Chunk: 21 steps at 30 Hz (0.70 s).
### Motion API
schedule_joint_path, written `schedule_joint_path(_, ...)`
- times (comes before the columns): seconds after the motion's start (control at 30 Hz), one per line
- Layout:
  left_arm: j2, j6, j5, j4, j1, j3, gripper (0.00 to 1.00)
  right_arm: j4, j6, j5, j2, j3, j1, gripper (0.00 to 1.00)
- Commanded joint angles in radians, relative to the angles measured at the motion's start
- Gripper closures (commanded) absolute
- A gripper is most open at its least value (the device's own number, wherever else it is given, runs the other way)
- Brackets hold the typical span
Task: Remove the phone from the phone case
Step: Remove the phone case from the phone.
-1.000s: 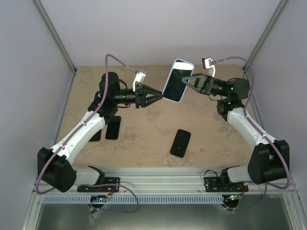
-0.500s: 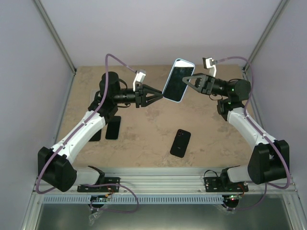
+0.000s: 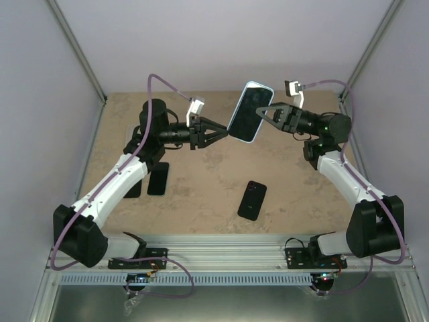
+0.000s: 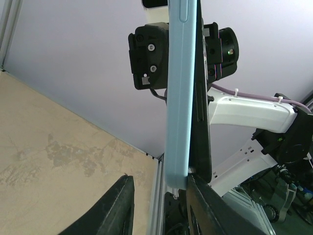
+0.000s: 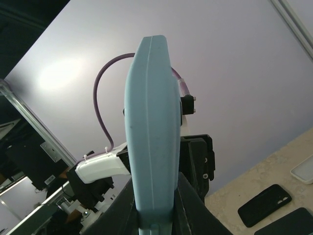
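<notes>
While the top view hides the exact contact points, the wrist views fill most of it in. The phone (image 3: 249, 111) sits in the light blue phone case (image 5: 151, 127), held in the air over the 12 o'clock part of the table (image 3: 201, 194), screen up.

- right hand (image 3: 260, 111): clamped on the case edge from 3 o'clock. Fingertips are partly hidden by the case in its own view.
- left hand (image 3: 224, 133): at the case's 7 o'clock corner, jaws parted and straddling it. One finger is on the screen side, the other shows a gap to the case back.
- Can't tell whether the phone has lifted from the case. The case top is cropped in the left wrist view.
- black handset (image 3: 252, 200): on the table at 5 o'clock.
- dark flat items (image 3: 158, 178): at 9 o'clock, partly under the left arm.
</notes>
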<state>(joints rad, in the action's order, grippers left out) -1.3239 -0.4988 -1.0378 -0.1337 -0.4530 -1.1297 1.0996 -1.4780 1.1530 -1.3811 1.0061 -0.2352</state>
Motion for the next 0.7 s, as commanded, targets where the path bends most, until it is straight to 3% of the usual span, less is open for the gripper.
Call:
schedule_joint_path(0.0,-0.052,0.024,0.162,0.085,0.023,0.000,0.69,0.185,-0.100,0.008,0.043,0.018,-0.047,0.99)
schedule_joint_path(0.67,-0.063,0.024,0.136,0.070,0.030,-0.018,0.71,0.165,-0.073,0.089,0.042,-0.015,-0.147,1.00)
